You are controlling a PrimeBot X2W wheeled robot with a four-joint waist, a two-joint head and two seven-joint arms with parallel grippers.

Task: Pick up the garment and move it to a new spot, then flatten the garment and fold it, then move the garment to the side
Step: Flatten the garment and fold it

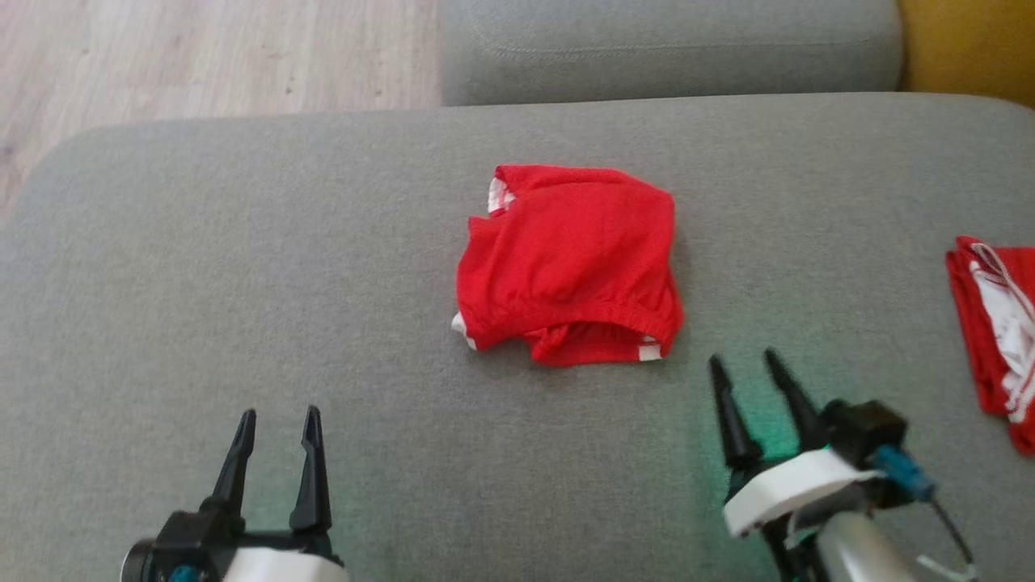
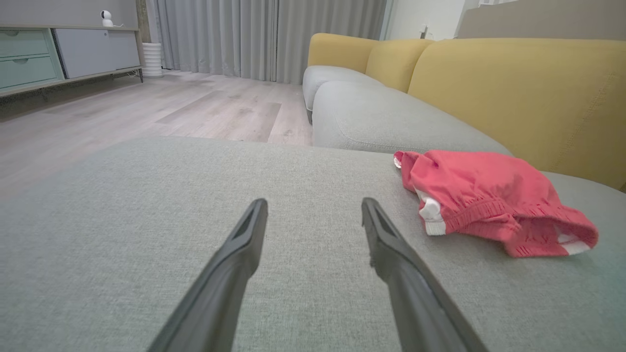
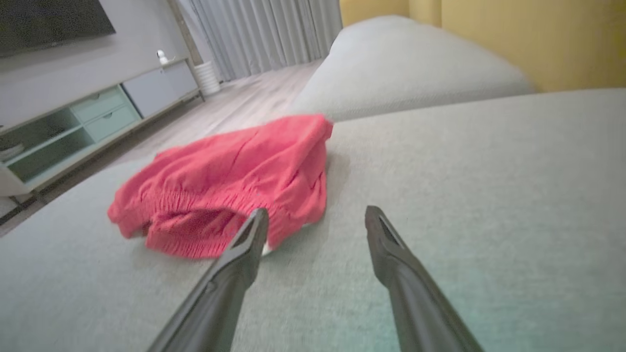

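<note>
Item: red garment (image 1: 570, 263), shorts with a gathered elastic waistband and white trim at the corners, folded into a compact, roughly square bundle. Location: about the middle of the grey sofa cushion (image 1: 242, 283), somewhat closer to its far edge than to its near edge, waistband turned toward the near edge; the top layer is fairly smooth, with a lower layer showing beneath the waistband. In the left wrist view the garment (image 2: 489, 200) lies ahead and to the right of the fingers; in the right wrist view, which is slightly blurred, it (image 3: 230, 186) lies ahead and to the left. Left hand (image 1: 280, 414): near the cushion's near edge, toward its left side, fingers spread wide and empty, well apart from the garment; the same spread shows in its own view (image 2: 314, 203). Right hand (image 1: 744, 360): toward the near right of the cushion, just beside the garment's near right corner but not touching it, fingers parted and empty (image 3: 316, 211). Also present: a second red garment (image 1: 999, 339) with white print at the cushion's right edge; a further grey cushion (image 1: 671, 40) beyond the far edge; yellow backrest (image 2: 513, 88); pale wood floor (image 1: 202, 56); grey curtains (image 2: 254, 34); a low sideboard (image 2: 49, 54).
</note>
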